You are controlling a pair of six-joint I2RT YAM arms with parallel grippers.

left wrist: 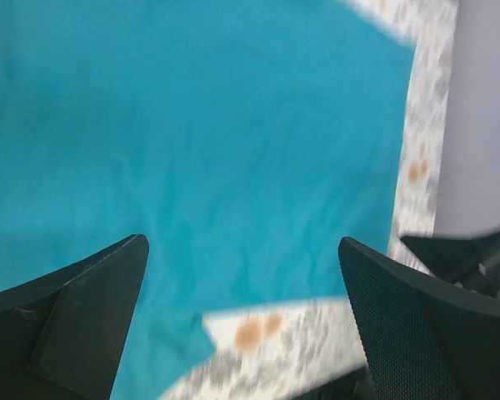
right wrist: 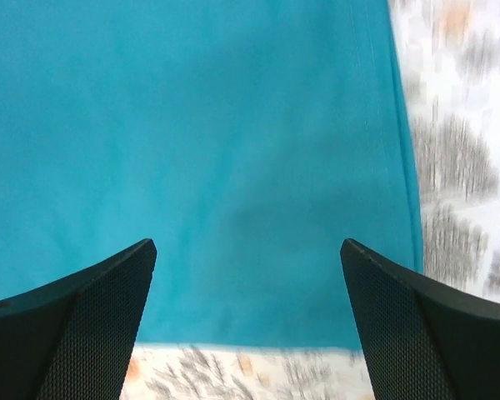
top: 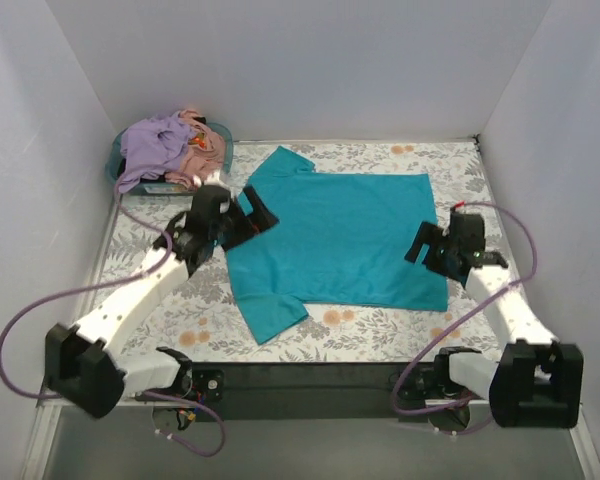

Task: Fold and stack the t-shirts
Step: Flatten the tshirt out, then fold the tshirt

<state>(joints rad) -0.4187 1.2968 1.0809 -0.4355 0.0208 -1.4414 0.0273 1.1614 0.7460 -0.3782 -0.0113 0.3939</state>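
The teal-blue t-shirt lies spread flat on the floral table cloth, collar to the left, hem to the right. It fills the left wrist view and the right wrist view. My left gripper is open and empty above the shirt's collar side. My right gripper is open and empty above the shirt's hem edge. The lavender purple t-shirt and the peach-pink t-shirt lie bunched in the basket at the back left.
The teal plastic basket stands in the back left corner. The grey-and-orange floral table cloth covers the table. White walls close the back and both sides. Purple cables loop beside both arms.
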